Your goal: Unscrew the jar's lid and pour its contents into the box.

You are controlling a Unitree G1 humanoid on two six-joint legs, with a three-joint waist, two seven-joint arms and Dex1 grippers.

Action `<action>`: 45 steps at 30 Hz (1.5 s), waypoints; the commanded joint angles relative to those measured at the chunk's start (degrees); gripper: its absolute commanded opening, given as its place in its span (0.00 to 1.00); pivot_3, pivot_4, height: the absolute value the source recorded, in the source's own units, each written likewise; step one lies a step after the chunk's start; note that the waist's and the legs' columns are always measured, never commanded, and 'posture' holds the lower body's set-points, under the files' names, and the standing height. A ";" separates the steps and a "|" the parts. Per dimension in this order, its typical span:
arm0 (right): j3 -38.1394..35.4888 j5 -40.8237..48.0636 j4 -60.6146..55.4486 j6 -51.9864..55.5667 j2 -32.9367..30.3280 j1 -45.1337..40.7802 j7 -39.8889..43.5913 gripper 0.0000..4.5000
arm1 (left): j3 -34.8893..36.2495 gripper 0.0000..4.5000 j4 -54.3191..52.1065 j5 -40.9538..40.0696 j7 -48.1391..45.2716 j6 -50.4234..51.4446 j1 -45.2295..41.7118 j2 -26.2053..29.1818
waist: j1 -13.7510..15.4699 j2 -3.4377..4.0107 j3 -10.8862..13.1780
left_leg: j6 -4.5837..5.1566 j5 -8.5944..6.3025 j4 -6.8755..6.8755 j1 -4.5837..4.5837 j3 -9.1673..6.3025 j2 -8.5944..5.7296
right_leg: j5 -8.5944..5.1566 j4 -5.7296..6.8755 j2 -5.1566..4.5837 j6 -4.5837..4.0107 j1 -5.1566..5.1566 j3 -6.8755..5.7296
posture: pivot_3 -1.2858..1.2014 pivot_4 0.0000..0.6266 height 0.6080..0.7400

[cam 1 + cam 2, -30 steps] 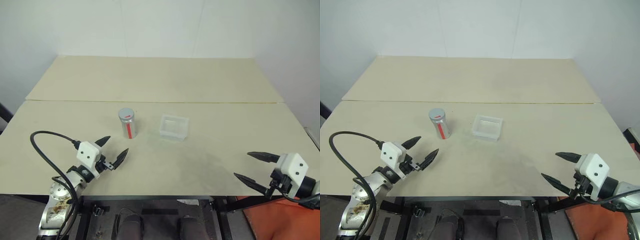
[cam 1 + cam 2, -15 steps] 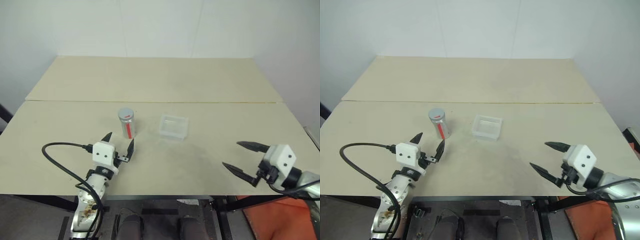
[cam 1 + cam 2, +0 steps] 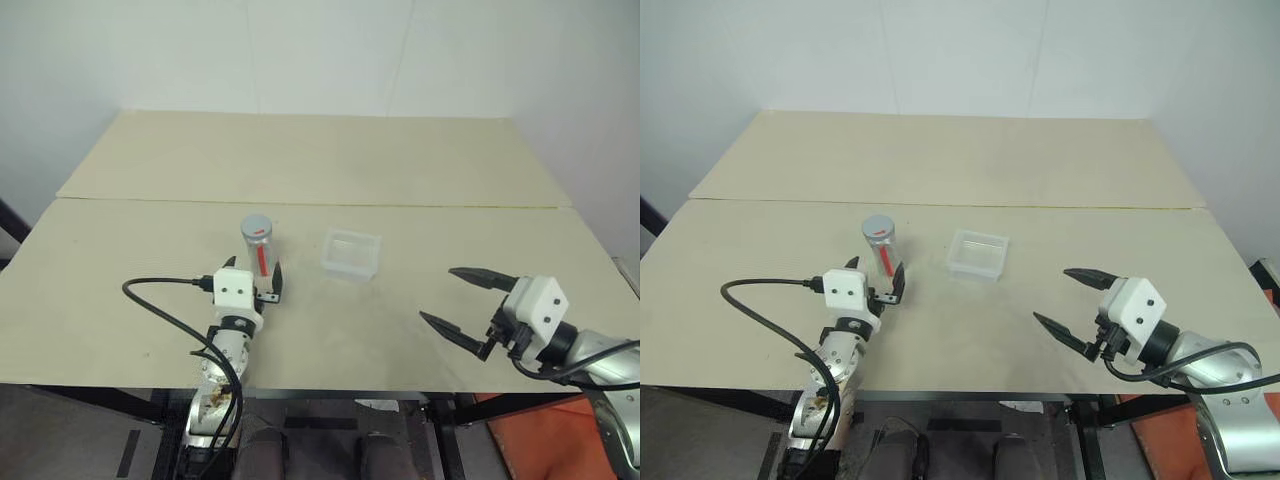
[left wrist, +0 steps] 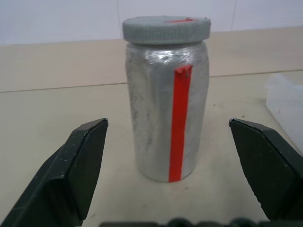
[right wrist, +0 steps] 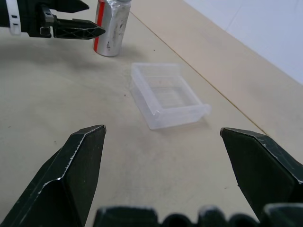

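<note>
On the desk (image 3: 420, 180), pale beige, with a seam running across it beyond the objects:

- Jar (image 3: 258, 247): silver-grey cylinder, upright, red stripe down the side facing the robot. Stands left of the box, a clear gap between them.
- Lid (image 3: 256, 227): grey disc with a red mark on top, seated on the jar. Left wrist view adds detail the head views do not give: the lid's rough rim overhangs the jar wall slightly, and the jar's foil-like surface is creased.
- Box (image 3: 351, 254): shallow, clear whitish plastic, rounded corners, open side up. Right wrist view looks into it at a slant; nothing can be made out inside.
- Left hand (image 3: 255, 281): fingers spread wide, just in front of the jar on the robot's side, pointing at it. Left wrist view shows the jar centred between the two black fingertips (image 4: 83, 156), with desk visible on either side of it; no contact.
- Right hand (image 3: 463, 300): fingers spread wide, holding nothing, over the desk's near right part, well apart from the box, pointing toward it. Right wrist view takes in the box, the jar and the left hand's fingers together.
</note>
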 commanded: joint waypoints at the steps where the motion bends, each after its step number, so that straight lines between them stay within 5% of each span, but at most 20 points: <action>1: -0.36 0.15 -1.18 -0.15 -0.29 -0.24 -0.50 1.00 | 0.03 0.99 2.14 -0.46 0.48 -1.71 -2.92 -0.53 | 0.04 0.00 0.00 | 0.00 0.00 0.00 0.00 0.00 0.00 | 0.00 0.01 0.00 0.00 0.00 0.00 | 0.52 0.24 1.00; 29: 0.73 -1.42 -1.43 -1.38 0.89 1.38 -2.91 1.00 | 0.94 0.99 19.85 0.74 4.03 -11.17 -13.23 -0.82 | 0.56 0.00 0.00 | 0.00 0.00 0.13 -0.07 -0.02 -0.01 | 0.02 0.03 0.00 0.04 -0.01 -0.01 | 0.52 0.24 1.00; 37: 1.21 -1.82 -0.82 -1.74 1.30 1.51 -3.08 1.00 | 1.49 0.58 24.00 2.85 8.06 -16.07 -15.57 -0.28 | 0.58 0.00 0.00 | 0.01 -0.01 0.22 -0.15 -0.05 -0.02 | 0.05 0.02 0.00 0.09 -0.02 -0.04 | 0.52 0.24 1.00; 45: 2.13 -2.85 -0.48 -2.13 2.34 1.54 -3.17 1.00 | 4.61 0.55 22.50 -3.05 6.18 -10.90 -16.19 -0.85 | 0.59 0.00 0.00 | 0.01 0.00 0.27 -0.18 -0.05 -0.02 | 0.06 0.07 0.00 0.10 -0.06 -0.04 | 0.52 0.24 1.00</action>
